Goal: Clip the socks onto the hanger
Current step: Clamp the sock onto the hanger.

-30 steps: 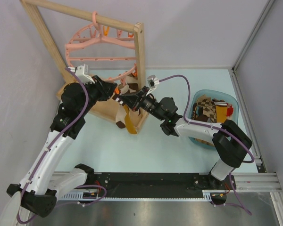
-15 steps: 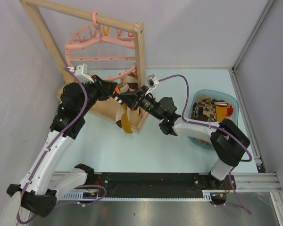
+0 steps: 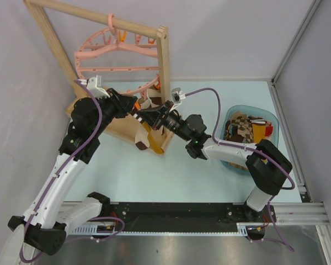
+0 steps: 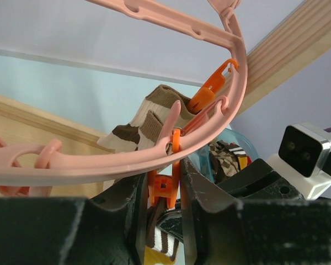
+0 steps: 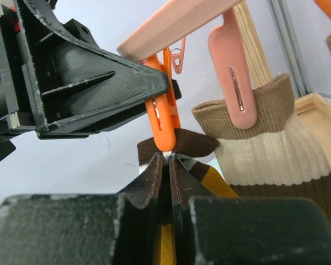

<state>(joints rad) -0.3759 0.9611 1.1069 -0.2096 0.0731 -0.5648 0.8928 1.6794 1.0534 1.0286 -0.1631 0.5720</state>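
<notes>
**Mustard sock held up to an orange clip on the pink hanger**

From above, we see the round pink plastic hanger (image 3: 117, 52) hooked over the top bar of a wooden rack (image 3: 163, 66). At the right of the pale table (image 3: 154, 171), a translucent blue-green tub (image 3: 252, 107) with rounded corners holds a loose heap of socks (image 3: 244, 128), brown-and-cream argyle among them. The 2 arms meet under the hanger's ring. The left gripper (image 3: 134, 109) and right gripper (image 3: 145, 117) are almost tip to tip, and a mustard sock (image 3: 150, 141) hangs limp beneath them.

In the left wrist view, the left gripper's 2 black fingers (image 4: 188, 193) are clamped on an orange clip (image 4: 164, 187) that hangs from the ring's curved rim. Behind it hangs a ribbed cream-and-brown sock (image 4: 149, 124). A 2nd orange clip (image 4: 209, 91) sits tilted further along the rim.

In the right wrist view, the right gripper is pinched tight on the dark brown cuff of the mustard sock. The cuff edge touches the lower tip of the orange clip. Just beside it, a flat pink clip (image 5: 231, 77) grips the tan ribbed cuff of the cream-and-brown sock.
</notes>
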